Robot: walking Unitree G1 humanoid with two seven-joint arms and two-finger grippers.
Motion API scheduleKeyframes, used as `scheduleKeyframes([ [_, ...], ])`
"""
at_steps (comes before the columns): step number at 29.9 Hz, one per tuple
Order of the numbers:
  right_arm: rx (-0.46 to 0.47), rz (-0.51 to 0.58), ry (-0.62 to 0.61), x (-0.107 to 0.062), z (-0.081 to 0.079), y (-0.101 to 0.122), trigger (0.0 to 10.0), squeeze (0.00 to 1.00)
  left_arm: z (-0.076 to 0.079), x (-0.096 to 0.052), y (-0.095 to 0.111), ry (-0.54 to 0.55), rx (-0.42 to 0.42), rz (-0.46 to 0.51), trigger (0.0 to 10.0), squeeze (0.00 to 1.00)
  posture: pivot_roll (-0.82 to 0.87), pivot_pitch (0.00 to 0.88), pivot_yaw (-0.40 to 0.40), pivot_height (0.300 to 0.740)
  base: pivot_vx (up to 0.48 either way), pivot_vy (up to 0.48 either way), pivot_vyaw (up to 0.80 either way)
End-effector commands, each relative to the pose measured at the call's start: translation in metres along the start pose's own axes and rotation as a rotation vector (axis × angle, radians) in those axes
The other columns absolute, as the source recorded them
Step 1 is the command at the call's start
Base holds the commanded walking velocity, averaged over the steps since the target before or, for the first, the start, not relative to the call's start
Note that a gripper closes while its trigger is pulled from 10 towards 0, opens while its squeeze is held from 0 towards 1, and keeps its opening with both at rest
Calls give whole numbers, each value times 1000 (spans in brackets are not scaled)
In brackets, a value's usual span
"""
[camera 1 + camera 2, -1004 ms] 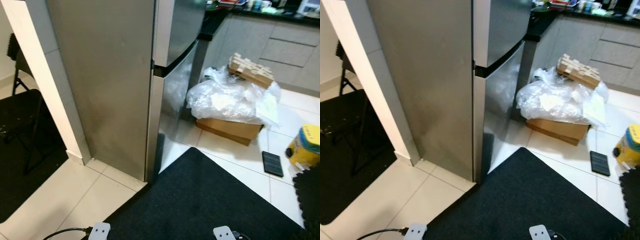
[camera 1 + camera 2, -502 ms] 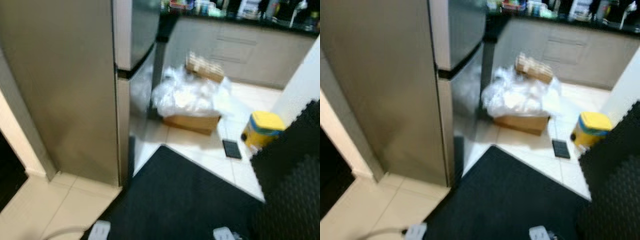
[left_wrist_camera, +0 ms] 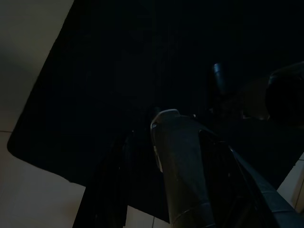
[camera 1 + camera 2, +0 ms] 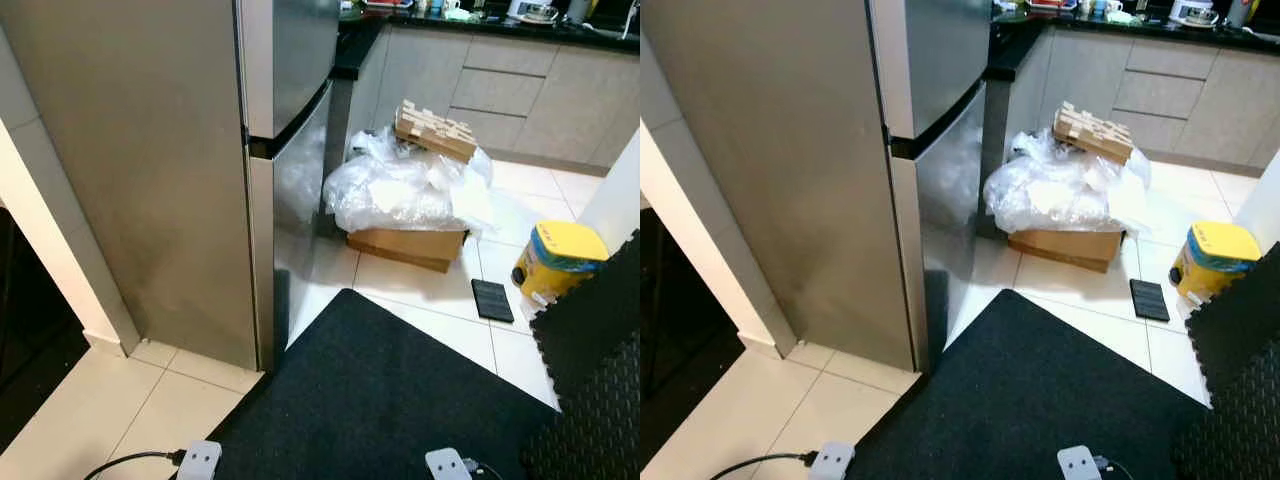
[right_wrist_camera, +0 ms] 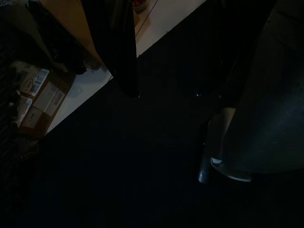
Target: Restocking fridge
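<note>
Steel-grey fridge (image 4: pixel 190 170) fills the left half of the head views, both doors closed. Right of it, upper centre, a cardboard box (image 4: pixel 405 245) sits on the tiled floor under a heap of clear plastic wrap (image 4: pixel 400 190); a yellow tub (image 4: pixel 558 260) stands at the right edge beside a small black slab (image 4: pixel 491 299). A black mat (image 4: pixel 390 400) covers the lower centre. Dark wrist views show each hand over the mat: left hand (image 3: pixel 142 190), right hand (image 5: pixel 175 90), their spread impossible to tell. The right wrist view adds labelled cartons (image 5: pixel 40 102) at its left edge; the print is unreadable.
</note>
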State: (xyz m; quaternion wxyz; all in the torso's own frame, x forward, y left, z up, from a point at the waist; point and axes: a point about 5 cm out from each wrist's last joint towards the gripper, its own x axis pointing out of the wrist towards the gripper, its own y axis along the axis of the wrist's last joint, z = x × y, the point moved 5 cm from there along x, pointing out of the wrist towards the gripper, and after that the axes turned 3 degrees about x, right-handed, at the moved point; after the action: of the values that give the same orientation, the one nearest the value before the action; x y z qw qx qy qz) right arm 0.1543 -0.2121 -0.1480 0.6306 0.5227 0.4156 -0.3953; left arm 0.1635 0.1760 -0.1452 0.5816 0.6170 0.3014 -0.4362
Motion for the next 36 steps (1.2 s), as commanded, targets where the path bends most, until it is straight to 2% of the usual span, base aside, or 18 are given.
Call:
scheduleKeyframes([
  [1, -5, -4, -6, 0, 2, -2, 10000, 0, 1, 0, -5, -8, 4, -20, 10000, 0, 87, 0, -32, 740, 0, 0, 0],
  [36, 1, -5, 3, 0, -1, -2, 10000, 0, 3, -1, -8, -22, 11, -25, 10000, 0, 91, 0, -32, 740, 279, 0, 0],
])
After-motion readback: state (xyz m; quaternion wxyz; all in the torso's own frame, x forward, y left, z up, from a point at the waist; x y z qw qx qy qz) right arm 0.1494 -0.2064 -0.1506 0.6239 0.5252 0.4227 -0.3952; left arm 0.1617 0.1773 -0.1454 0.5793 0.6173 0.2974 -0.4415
